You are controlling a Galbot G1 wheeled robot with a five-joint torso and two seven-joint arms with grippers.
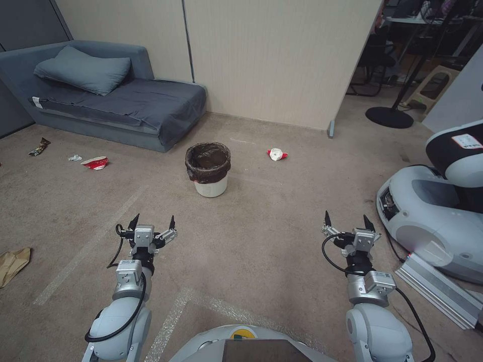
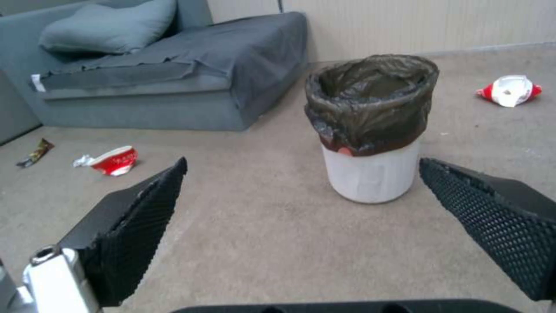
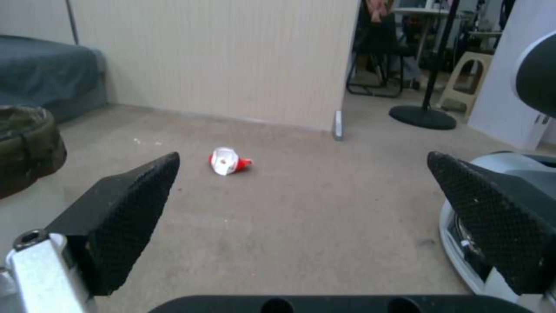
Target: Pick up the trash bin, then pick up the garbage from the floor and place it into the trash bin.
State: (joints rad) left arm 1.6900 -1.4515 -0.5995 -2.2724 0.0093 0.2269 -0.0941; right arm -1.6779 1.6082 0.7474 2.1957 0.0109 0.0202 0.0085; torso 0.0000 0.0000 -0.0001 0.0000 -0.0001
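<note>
The trash bin (image 1: 209, 168), a small white round bucket lined with a dark bag, stands upright on the carpet ahead of me, also in the left wrist view (image 2: 372, 130). Garbage lies scattered: a red-and-white packet (image 1: 276, 154) to the bin's right, another red-and-white packet (image 1: 95, 162) to its left, a dark wrapper (image 1: 39, 147) near the sofa, and a brown paper bag (image 1: 12, 264) at far left. My left gripper (image 1: 152, 223) is open, well short of the bin. My right gripper (image 1: 347, 220) is open over bare carpet.
A grey sofa (image 1: 115, 100) with a pillow stands at the back left against a beige wall panel (image 1: 282, 60). Another white robot base (image 1: 432, 216) and a metal rail (image 1: 437, 291) crowd the right side. A black floor stand (image 1: 390, 116) is beyond the panel.
</note>
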